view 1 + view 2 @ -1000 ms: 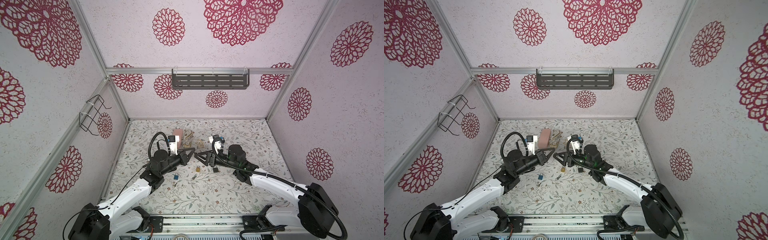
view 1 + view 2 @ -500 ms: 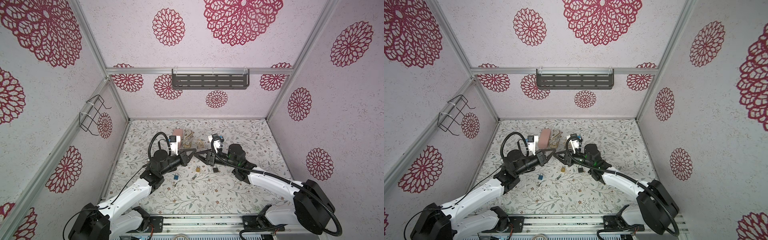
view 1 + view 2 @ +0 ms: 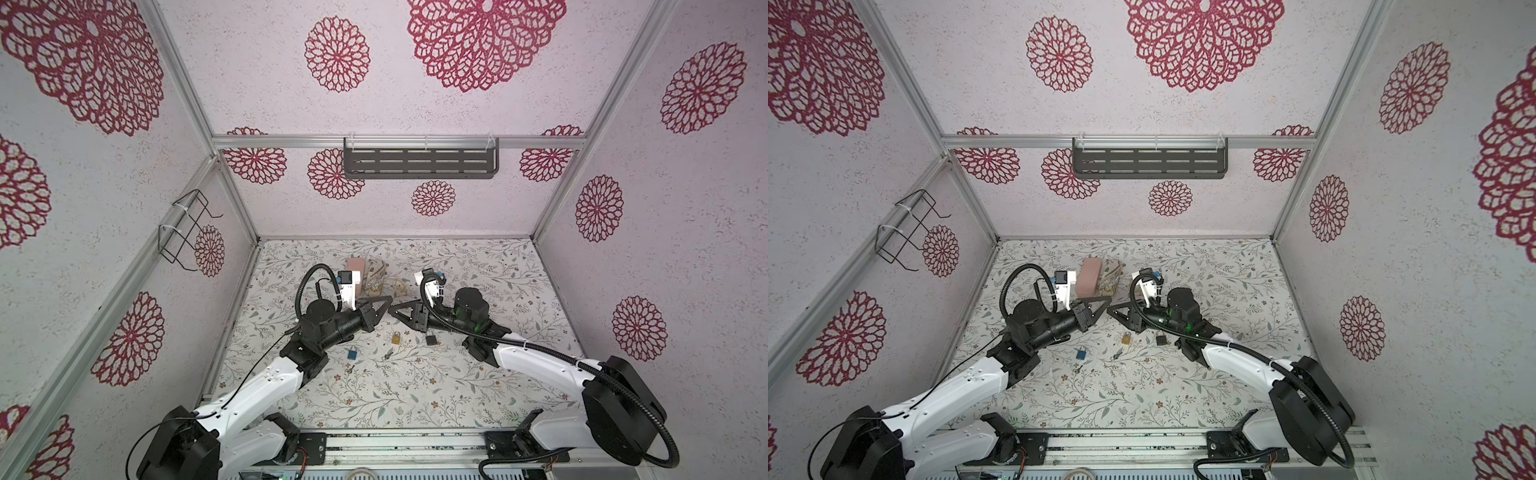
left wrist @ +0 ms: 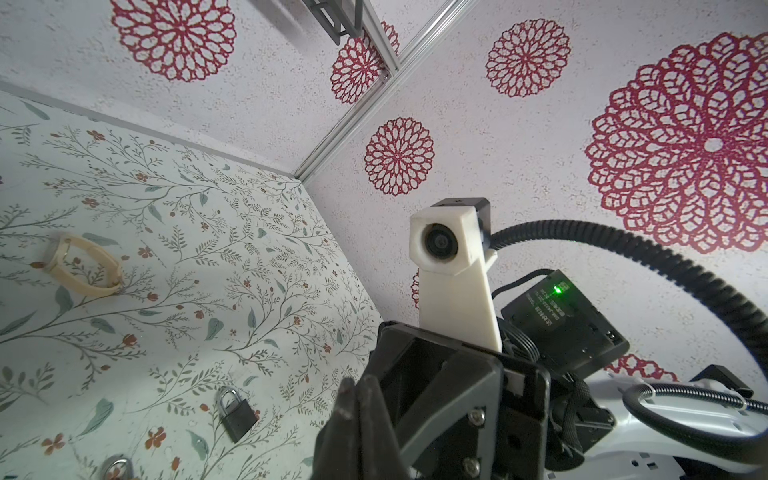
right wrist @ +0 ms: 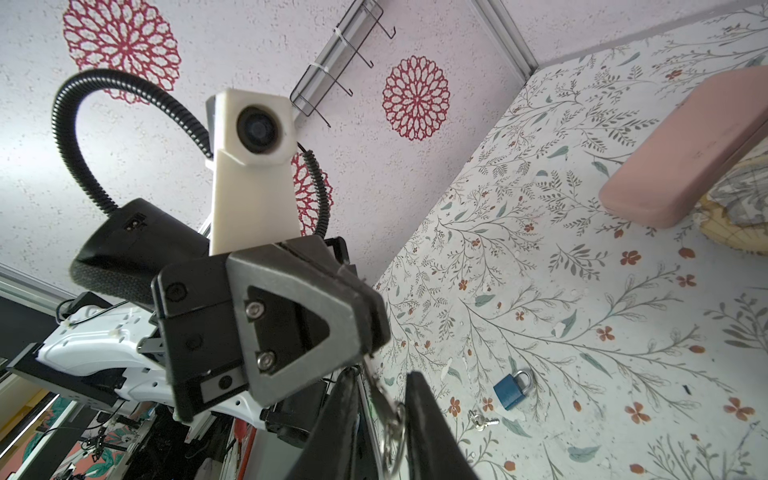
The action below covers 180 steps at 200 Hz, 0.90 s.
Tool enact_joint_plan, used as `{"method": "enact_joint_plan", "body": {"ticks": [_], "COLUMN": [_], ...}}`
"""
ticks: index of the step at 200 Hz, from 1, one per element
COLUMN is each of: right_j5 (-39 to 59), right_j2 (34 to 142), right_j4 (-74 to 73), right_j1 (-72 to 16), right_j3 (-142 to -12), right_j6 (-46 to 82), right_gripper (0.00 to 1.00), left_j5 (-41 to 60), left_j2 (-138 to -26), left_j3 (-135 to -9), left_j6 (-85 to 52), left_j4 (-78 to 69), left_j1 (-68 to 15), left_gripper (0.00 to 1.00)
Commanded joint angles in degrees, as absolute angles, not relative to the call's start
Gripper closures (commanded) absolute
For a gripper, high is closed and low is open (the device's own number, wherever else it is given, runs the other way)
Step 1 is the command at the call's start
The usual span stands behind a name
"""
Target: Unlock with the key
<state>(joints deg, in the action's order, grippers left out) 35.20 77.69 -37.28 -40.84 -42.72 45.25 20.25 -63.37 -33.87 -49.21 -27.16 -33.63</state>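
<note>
Mid-air handoff, I reckon. The left gripper (image 5: 365,353) is clenched on the small silver key (image 5: 380,401), up above the floral tabletop (image 3: 415,395). The right gripper (image 5: 379,374) has its jaws narrowly apart either side of it, not clearly pinching. Next, right clamps squarely before left releases, then maybe heads for the small brass padlock (image 3: 395,338).

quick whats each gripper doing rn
left gripper: closed, pinching the key at its tip.
right gripper: open, one finger on either side of the hanging key, not gripping it yet.
</note>
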Motion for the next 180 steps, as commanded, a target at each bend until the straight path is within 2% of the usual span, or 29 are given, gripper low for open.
{"method": "enact_joint_plan", "body": {"ticks": [1,150,180], "right_j5": [35.4,36.3,36.4], "right_j2": [76.3,76.3,76.0], "right_j4": [-40.1,-40.0,-40.1], "right_j1": [-40.2,-40.0,-39.9], "right_j3": [-43.1,-42.4,-42.6], "right_j6": [44.9,45.1,45.3], "right_gripper": [0.78,0.89,0.95], "left_j5": [20.3,19.1,19.0], "left_j2": [-62.8,-63.1,-63.5], "left_j3": [-34.7,-34.6,-34.5], "left_j6": [-48.2,-48.0,-47.9], "left_j4": [-28.0,-28.0,-28.1], "left_j1": [-33.2,-33.1,-33.1], "left_gripper": [1.0,1.0,1.0]}}
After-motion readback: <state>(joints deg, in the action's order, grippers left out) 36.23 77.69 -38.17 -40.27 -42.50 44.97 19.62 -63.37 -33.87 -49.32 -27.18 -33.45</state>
